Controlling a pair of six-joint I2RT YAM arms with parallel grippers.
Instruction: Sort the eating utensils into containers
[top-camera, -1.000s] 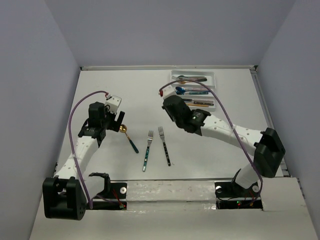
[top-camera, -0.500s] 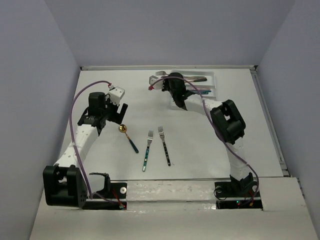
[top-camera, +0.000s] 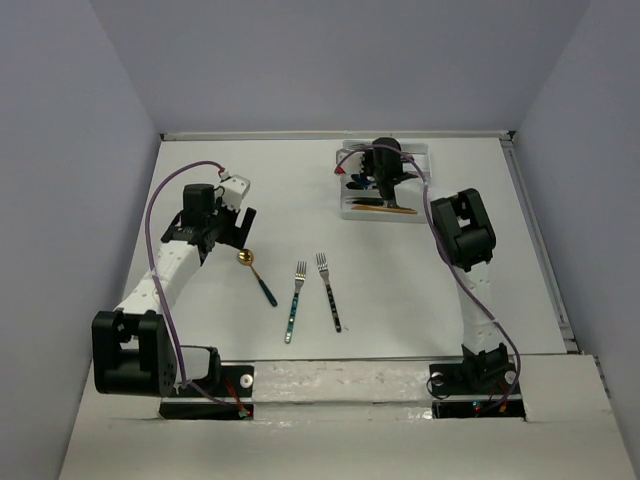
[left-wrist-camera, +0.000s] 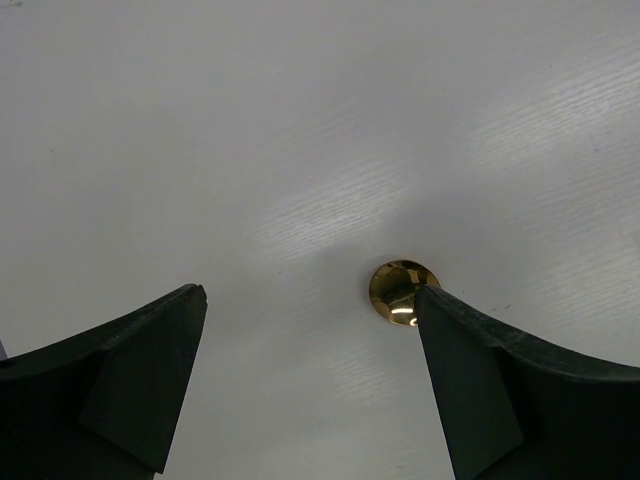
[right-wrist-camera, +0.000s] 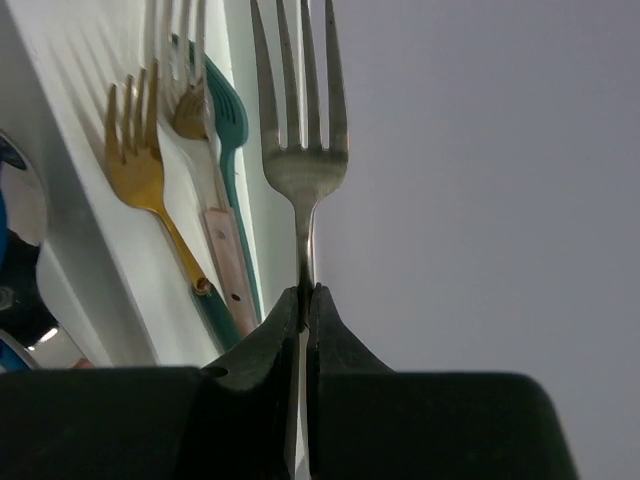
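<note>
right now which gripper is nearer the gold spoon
Left. The left gripper hangs open right beside the gold spoon; the right gripper is far off at the tray, shut on a fork.

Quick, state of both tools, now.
The left tool is open and empty, with a gold spoon lying by one finger.
The right tool is shut on a silver fork.

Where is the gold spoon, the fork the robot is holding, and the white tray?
gold spoon (left-wrist-camera: 402, 290): left wrist view, on its round bowl.
held fork (right-wrist-camera: 300, 175): right wrist view, just below the prongs.
white tray (top-camera: 350, 212): top view, on its near left corner.
</note>
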